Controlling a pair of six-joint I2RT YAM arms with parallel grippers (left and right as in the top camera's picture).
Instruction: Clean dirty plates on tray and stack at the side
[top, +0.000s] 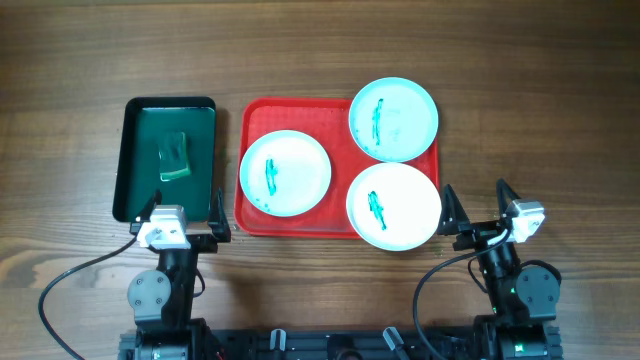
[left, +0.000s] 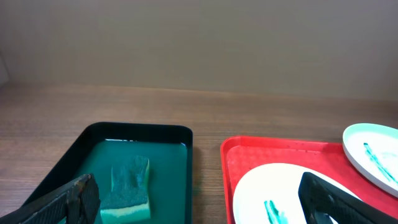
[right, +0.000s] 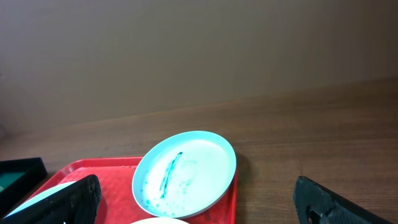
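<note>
**Smeared plates lie on the red tray**

The red tray (top: 300, 112) sits at frame centre. On it lie the left white plate (top: 285, 172), the aqua plate (top: 393, 119) at upper right and the lower white plate (top: 393, 206), which overhangs the rim. Each bears a teal smear. Left of it, a green tray (top: 140, 160) holds a sponge (top: 175, 157). Low in the frame, the left gripper (top: 183, 214) and right gripper (top: 478, 205) hover with jaws spread wide.

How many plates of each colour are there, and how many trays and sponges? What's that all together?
White plates: 2
Pale aqua plate: 1
Red tray: 1
Dark green tray: 1
Sponge: 1
Total: 6
</note>
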